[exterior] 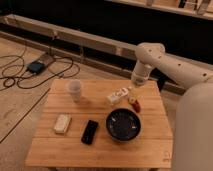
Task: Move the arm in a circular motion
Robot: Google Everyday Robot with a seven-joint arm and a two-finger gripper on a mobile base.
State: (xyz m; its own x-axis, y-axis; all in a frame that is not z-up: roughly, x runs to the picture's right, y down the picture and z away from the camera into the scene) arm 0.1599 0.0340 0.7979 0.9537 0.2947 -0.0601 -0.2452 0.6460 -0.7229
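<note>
Cream arm (150, 62) hangs jaws over one table (55, 146), one bowl (108, 125).

Gripper: your gripper (133, 88) hangs over the far right of the table (100, 152), just above the white carton (117, 96) and red bottle (135, 104).
Right side: the arm (165, 62) and dark bowl (123, 124) block you.
Left half: white cup (75, 90), pale block (62, 123), black flat device (90, 132), bare wood between.
Front edge: open strip, you can pass along its whole width.

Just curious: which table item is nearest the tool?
The small red object, just below the tool of the cream-white arm; the white carton lies beside it, others farther.
</note>
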